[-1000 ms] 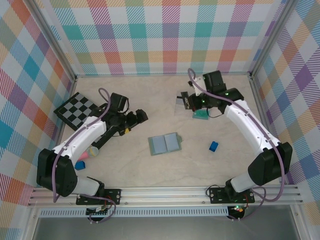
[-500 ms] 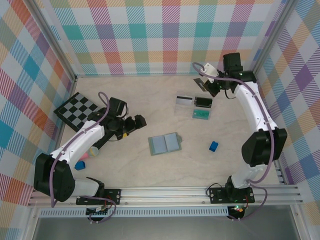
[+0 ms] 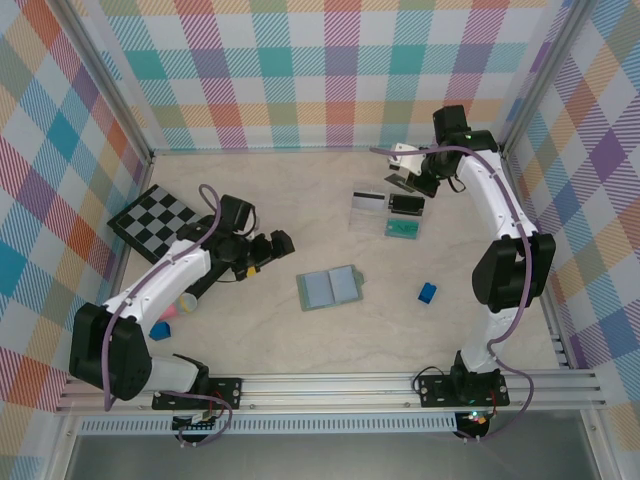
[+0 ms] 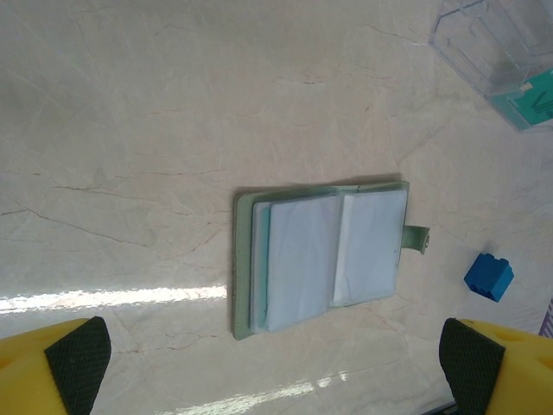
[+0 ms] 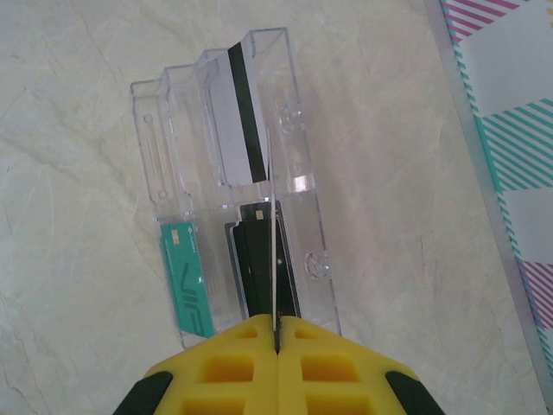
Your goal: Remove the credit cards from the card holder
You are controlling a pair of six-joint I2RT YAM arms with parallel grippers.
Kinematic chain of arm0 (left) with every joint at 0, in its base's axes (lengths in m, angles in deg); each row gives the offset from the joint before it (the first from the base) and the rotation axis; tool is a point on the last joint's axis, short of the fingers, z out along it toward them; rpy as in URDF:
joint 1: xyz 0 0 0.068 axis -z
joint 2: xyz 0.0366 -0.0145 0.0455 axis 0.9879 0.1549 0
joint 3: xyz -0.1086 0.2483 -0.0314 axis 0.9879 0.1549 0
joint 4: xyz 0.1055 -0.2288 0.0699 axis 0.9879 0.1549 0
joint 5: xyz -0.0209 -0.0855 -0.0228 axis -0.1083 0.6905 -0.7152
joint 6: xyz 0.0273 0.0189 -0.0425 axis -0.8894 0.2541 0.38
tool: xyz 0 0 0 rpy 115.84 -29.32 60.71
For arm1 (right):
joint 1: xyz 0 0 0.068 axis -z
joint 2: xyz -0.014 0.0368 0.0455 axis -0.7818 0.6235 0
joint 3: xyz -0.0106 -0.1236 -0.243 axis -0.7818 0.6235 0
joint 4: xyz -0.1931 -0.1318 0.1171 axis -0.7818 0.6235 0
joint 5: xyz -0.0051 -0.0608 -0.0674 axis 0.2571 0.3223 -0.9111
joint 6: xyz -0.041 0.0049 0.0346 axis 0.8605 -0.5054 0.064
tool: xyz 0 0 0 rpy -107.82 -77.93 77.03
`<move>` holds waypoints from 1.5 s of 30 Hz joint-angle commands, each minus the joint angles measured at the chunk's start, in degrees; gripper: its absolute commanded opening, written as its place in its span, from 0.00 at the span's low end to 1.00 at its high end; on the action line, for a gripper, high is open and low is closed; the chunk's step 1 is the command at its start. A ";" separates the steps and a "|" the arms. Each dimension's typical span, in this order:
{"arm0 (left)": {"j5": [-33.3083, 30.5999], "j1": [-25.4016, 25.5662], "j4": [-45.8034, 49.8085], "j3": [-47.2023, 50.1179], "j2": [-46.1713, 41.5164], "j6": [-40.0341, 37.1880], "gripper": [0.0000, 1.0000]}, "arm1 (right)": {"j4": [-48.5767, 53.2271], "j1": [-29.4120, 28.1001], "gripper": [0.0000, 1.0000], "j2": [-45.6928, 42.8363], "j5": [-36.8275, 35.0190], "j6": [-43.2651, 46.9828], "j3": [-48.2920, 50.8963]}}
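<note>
Credit card (image 5: 273, 268) clamped edge-on in right gripper (image 5: 276, 327) over clear tray (image 5: 294, 104) near the table's far edge. I slot it next. Left gripper (image 3: 275, 243) spread wide.

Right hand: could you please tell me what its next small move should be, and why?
Probably lower the card into the tray and let go: the right hand is shut on a thin card, edge-on above the clear tray, where three cards already lie.
</note>
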 commanded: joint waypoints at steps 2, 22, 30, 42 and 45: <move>1.77 -1.04 -1.28 0.68 1.18 0.40 1.00 | 1.39 -0.47 0.00 0.85 -1.52 3.98 1.74; 3.66 -1.04 -2.19 0.86 3.52 0.95 1.00 | 1.16 -2.06 0.00 7.56 -8.94 6.76 1.52; 4.17 -1.04 -2.82 1.13 4.13 1.19 1.00 | -1.76 -2.06 0.00 7.74 -11.94 7.52 2.98; 4.87 -1.04 -3.44 1.85 3.63 1.37 1.00 | -1.40 -2.14 0.03 9.13 -14.31 8.06 3.29; 4.97 -1.04 -3.68 1.85 3.30 1.30 1.00 | -1.43 -2.24 0.04 9.28 -14.45 7.70 3.53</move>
